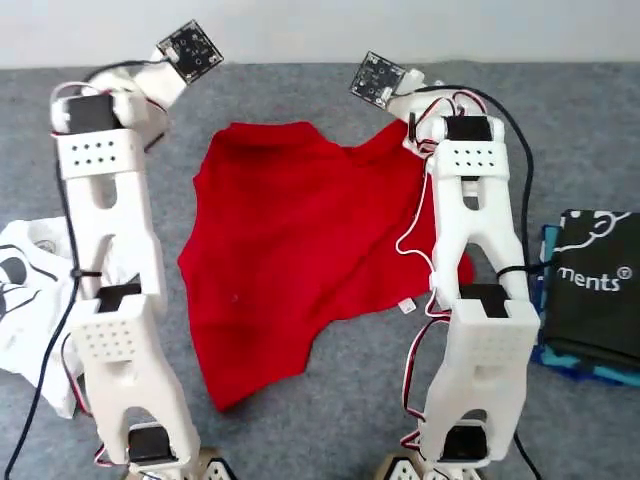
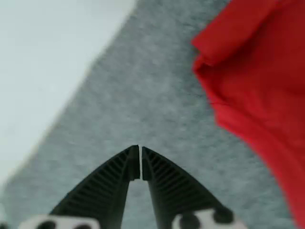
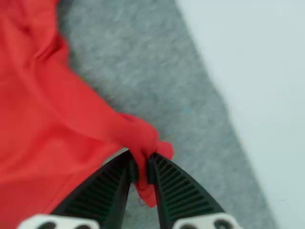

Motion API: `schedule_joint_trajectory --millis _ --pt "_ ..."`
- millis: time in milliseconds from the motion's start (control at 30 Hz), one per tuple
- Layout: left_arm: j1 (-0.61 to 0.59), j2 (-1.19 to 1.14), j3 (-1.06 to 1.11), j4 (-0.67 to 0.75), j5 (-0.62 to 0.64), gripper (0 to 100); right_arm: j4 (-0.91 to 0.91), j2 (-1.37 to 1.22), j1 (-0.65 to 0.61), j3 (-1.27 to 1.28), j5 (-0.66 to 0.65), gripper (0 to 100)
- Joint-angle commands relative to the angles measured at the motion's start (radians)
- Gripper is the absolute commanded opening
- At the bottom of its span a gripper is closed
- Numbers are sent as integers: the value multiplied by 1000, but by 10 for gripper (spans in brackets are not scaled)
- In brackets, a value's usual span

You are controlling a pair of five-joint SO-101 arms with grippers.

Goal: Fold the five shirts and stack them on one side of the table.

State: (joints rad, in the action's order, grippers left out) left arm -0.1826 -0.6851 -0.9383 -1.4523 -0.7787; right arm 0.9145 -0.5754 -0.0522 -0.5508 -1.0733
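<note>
red shirt: rumpled, unfolded | right gripper: pinching its corner | left gripper: closed, empty, near shirt

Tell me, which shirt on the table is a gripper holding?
The red shirt in the middle: the right gripper pinches its bunched edge. The white shirt and the dark folded shirt lie at the sides, ungripped.

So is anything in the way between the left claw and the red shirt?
Nothing visible. Only bare grey table lies between the left gripper, shut and empty, and the red shirt beside it. The right gripper pinches one corner of the shirt.
</note>
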Motion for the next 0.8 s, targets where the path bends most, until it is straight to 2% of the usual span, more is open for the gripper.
schedule_joint_trajectory --millis 0,100,233,500,600,767 --pt "49 -43 -44 -94 132 53 51 10 -5 -52 25 9" --pt "89 -107 -105 -166 192 80 64 10 -4 -52 61 9" --pt "127 -186 -165 -210 204 96 91 10 -7 -52 86 9" --pt "107 -330 -196 -252 308 180 163 18 -4 -52 107 9" --pt "110 -376 -196 -301 310 183 205 18 -4 -54 107 9" --pt "106 -431 -189 -302 311 179 223 19 -4 -57 138 9"
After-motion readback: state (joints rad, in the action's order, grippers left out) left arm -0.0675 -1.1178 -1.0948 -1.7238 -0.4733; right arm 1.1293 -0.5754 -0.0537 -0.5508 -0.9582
